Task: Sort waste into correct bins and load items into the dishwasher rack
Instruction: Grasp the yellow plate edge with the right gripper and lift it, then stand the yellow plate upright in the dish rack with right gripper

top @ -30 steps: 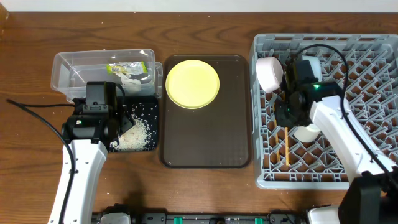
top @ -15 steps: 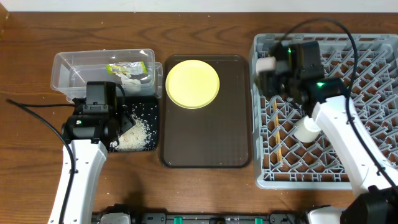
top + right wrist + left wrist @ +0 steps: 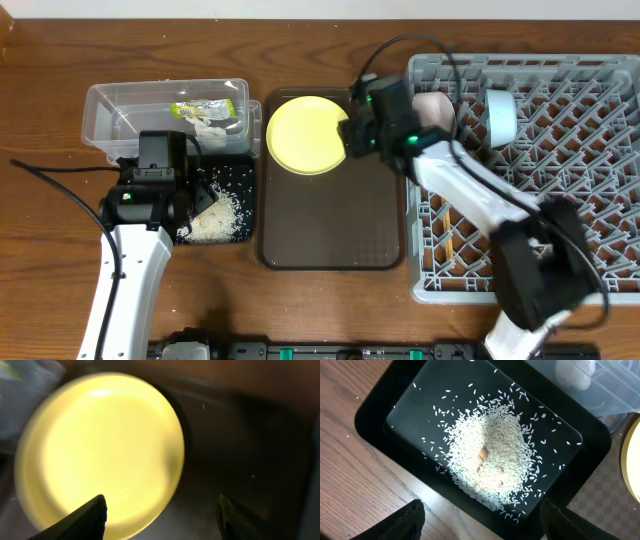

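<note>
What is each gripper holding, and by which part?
Nothing is held. The left gripper is open above the rice in the black tray; the right gripper is open above the plate.

Overhead, the light is even and bright from above, leaving soft, short shadows on the bench [image 3: 330,300] and pale glare along the clear tub [image 3: 100,115] rim. The left wrist view shows the rice [image 3: 490,460] crisply, with the left fingers [image 3: 400,522] as dark, unfocused shapes. The right wrist view is blurred and dim. The yellow plate [image 3: 100,455] is smeared, with glare near its top, and the right fingers [image 3: 85,520] below the plate are shadowy.
</note>
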Action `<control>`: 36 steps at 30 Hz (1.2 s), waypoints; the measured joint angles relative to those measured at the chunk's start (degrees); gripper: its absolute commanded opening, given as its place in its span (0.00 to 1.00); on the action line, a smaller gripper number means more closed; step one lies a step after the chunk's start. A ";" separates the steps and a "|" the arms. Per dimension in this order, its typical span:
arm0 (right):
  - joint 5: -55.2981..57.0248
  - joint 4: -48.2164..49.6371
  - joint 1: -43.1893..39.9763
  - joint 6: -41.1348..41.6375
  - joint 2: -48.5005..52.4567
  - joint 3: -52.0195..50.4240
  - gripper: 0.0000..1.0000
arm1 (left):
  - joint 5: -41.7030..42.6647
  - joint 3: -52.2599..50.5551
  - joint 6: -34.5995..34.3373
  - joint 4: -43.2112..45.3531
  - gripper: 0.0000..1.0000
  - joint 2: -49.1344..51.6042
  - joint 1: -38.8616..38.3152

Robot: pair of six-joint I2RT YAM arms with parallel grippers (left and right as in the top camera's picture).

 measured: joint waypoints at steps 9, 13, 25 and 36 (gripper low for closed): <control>2.40 1.53 1.07 7.17 8.33 -0.02 0.28 | 0.00 0.00 0.00 0.00 0.77 0.00 0.00; 3.02 0.26 1.38 8.92 8.50 0.17 0.09 | 0.00 0.00 0.00 0.00 0.77 0.00 0.00; 4.28 -12.35 -2.32 5.95 -4.79 0.17 0.01 | 0.00 0.00 0.00 -0.02 0.77 0.00 0.00; 13.07 -32.37 -11.76 -6.73 -32.04 0.20 0.01 | 0.00 -0.02 0.00 0.00 0.77 0.00 0.00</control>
